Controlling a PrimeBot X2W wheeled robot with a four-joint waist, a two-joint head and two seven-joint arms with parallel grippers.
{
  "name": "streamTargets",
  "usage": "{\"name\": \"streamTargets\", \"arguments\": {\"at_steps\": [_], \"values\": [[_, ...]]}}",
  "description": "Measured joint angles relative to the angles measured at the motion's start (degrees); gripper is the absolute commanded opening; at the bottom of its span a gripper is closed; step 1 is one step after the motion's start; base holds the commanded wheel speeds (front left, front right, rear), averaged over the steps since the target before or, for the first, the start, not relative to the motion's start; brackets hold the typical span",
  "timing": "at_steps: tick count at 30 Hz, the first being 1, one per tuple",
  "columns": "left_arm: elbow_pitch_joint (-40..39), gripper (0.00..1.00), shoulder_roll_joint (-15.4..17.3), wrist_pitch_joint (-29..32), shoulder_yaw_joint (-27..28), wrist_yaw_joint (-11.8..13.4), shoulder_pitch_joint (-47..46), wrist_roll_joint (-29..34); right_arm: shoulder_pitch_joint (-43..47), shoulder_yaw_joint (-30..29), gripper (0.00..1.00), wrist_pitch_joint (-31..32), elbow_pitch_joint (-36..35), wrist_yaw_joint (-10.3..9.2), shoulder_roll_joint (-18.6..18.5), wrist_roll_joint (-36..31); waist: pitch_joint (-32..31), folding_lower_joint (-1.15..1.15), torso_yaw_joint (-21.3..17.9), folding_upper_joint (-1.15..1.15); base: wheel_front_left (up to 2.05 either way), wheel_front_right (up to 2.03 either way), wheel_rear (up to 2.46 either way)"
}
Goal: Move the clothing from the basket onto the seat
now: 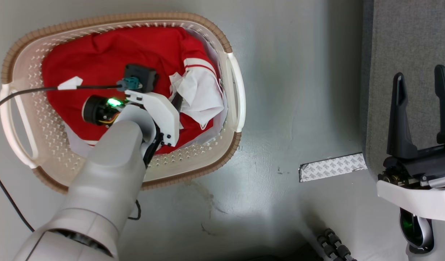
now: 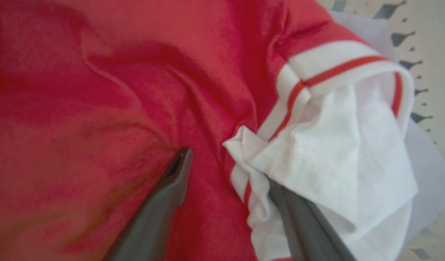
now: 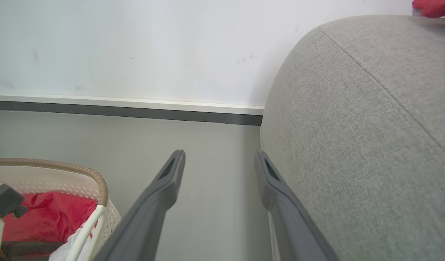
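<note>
Spread left jaws touch clothing (image 2: 117, 90) inside basket (image 1: 52, 145).

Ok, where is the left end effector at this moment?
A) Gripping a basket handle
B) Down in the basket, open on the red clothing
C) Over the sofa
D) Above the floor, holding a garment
B: the left end effector sits with fingers apart against the clothing, inside the basket.

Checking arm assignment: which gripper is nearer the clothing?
Left. The left gripper is down in the basket, open on the clothing; the right gripper is open by the seat, outside the basket.
</note>
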Motion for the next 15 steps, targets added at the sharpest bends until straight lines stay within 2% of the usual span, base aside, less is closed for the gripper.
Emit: {"name": "streamTargets", "arguments": {"at_steps": [1, 4, 5, 6, 12, 15], "values": [[0.01, 0.69, -0.05, -0.01, -0.29, 0.0, 0.0, 0.0, 0.17, -0.15, 1.0, 0.0, -0.01, 0.0, 0.0, -0.19, 0.1, 0.0, 0.02, 0.0, 0.0, 0.0, 0.0], [0.02, 0.28, -0.2, 0.22, -1.49, -0.09, 0.03, 0.31, 0.4, -0.49, 1.0, -0.01, -0.08, 0.01, 0.0, -0.35, 0.42, 0.0, 0.09, 0.0, 0.0, 0.0, 0.0], [0.02, 0.28, -0.26, 0.2, -1.78, -0.09, 0.04, 0.31, 0.5, -0.6, 1.0, -0.01, -0.08, 0.0, 0.0, -0.36, 0.49, 0.0, 0.13, 0.0, 0.0, 0.0, 0.0], [0.02, 0.0, -0.29, 0.0, -2.0, -0.09, 0.05, 0.3, 0.61, -0.69, 1.0, 0.0, -0.09, 0.0, 0.0, -0.36, 0.53, 0.0, 0.16, 0.0, 0.0, 0.0, 0.0], [-1.31, 0.0, -0.32, -1.19, -3.6, -0.09, 0.78, -1.29, 0.41, -0.82, 1.0, -0.01, 0.14, 0.0, 0.0, -0.36, 0.05, 0.0, 0.21, 0.0, 0.0, 0.0, 0.0], [-4.47, 0.0, -0.32, -1.87, -5.15, -0.09, 1.46, -4.27, -0.51, -0.55, 1.0, -0.01, 0.24, 0.01, 0.01, -0.13, -0.6, 0.0, 0.11, 0.0, 0.0, 0.0, 0.0]]}}
